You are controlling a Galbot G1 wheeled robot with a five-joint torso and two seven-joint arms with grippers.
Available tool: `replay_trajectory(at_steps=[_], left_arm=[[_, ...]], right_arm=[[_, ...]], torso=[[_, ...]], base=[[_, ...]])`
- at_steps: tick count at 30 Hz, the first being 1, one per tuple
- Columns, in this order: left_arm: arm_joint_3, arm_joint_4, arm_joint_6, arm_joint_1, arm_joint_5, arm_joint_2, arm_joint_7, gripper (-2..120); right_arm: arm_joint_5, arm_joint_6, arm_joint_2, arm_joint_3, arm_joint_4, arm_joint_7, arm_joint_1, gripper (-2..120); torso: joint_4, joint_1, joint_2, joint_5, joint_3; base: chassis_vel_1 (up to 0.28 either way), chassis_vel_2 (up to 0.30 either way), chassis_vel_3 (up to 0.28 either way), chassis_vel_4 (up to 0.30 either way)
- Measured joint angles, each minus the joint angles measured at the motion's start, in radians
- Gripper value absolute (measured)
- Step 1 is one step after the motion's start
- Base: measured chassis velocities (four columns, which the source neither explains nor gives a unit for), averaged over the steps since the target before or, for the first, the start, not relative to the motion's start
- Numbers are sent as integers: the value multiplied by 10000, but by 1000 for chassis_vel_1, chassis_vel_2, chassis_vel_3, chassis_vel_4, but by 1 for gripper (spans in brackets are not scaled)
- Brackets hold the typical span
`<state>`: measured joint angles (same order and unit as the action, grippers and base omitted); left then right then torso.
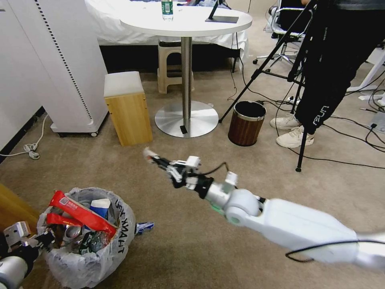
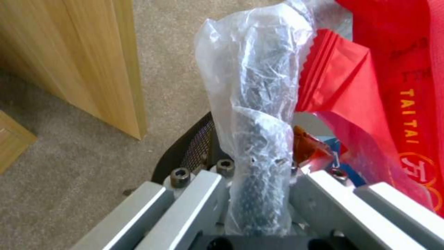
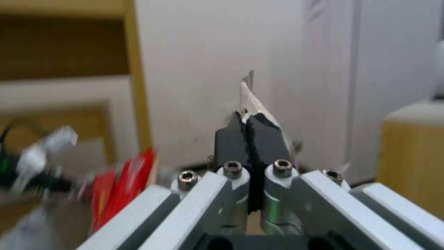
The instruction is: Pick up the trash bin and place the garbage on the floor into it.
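Two tools are at work. Off the carpet (image 1: 192, 249) at the robot's left hangs the bin (image 1: 86, 257), heaped with red bags (image 1: 82, 214), a cup (image 1: 100, 206) and a can (image 1: 72, 232). Left tool (image 2: 259, 194) is clamped on the bin's bag-lined rim. Right tool (image 1: 154, 159) hangs mid-air right of the bin, pinched tight on a white scrap (image 3: 252, 95).
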<state>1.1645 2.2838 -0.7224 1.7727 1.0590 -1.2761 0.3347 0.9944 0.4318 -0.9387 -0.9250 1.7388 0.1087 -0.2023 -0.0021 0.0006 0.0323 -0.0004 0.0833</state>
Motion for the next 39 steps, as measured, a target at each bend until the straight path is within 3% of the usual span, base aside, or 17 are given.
replay_trajectory(at_steps=[5,17,39], left_arm=[[28,72,-2,28,27,-7,2,1],[58,135,-2,-10,81,17,9,1],[144,349,10,89,131,-148,16,1]], right_arm=[[259,-97,-988,-1158,-879,-313,749,0],[549,-389,-2880,-2228,-1415,-741,1191,0],[402,-669,-3189,-2697,-2112,-1462,688,0]], torso=[[-3,0,0,4,1],[-1,0,0,1,0],[-1,0,0,4,0]], base=[[0,0,0,0],[0,0,0,0],[0,0,0,0]])
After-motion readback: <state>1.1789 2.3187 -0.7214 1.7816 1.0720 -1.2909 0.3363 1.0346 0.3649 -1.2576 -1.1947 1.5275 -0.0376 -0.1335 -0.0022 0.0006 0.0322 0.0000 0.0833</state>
